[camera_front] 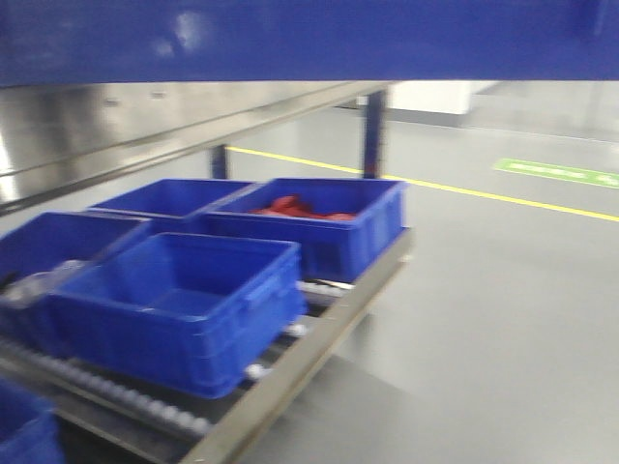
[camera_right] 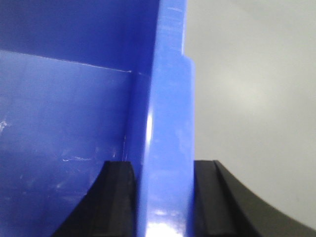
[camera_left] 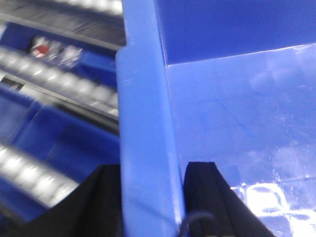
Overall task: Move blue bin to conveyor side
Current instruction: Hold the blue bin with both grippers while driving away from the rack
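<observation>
The blue bin fills the top of the front view as a wide glossy blue band, held close to the camera. In the left wrist view my left gripper is shut on the bin's thick left rim, one black finger outside and one inside. In the right wrist view my right gripper is shut on the right rim the same way, with grey floor beyond it. The bin's inside looks empty. The conveyor belt with the red edge is out of view.
Below and to the left, a roller rack carries several other blue bins. The nearest one looks empty, and one behind it holds red packets. A steel shelf and a blue post stand above. Grey floor with a yellow line lies to the right.
</observation>
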Motion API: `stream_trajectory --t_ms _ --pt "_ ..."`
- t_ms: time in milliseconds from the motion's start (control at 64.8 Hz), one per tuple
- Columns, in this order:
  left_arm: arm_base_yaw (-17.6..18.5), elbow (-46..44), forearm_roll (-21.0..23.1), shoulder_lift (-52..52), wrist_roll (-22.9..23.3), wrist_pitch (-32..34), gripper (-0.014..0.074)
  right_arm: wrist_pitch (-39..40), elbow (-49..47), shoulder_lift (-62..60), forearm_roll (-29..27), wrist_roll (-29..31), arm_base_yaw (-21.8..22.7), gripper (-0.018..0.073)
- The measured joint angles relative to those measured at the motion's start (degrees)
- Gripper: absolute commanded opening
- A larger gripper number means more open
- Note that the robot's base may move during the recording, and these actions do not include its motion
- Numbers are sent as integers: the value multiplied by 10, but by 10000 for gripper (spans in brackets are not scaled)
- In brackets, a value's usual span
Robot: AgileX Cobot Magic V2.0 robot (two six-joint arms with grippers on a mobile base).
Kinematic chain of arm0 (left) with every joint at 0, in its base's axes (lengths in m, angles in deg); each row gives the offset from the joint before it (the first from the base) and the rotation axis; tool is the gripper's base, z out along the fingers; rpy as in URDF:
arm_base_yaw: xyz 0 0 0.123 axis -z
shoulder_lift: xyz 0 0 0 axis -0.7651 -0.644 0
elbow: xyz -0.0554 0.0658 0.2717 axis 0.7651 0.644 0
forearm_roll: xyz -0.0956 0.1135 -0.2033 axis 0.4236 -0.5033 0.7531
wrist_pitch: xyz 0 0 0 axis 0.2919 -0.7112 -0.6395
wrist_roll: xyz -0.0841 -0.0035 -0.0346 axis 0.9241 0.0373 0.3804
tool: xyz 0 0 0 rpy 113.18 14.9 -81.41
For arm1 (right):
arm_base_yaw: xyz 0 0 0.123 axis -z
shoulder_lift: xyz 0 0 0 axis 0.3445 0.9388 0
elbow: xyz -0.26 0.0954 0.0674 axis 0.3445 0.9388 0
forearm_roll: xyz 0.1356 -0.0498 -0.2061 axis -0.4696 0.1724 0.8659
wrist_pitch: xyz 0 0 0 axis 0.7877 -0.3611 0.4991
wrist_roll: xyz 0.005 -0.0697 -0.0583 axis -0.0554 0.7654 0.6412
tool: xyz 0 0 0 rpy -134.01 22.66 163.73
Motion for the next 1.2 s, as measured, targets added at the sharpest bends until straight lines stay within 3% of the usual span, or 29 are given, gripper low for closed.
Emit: stream_trajectory --t_ms 1204 --pt "0 0 0 0 0 0 -16 -2 0 0 1 0 0 -75"
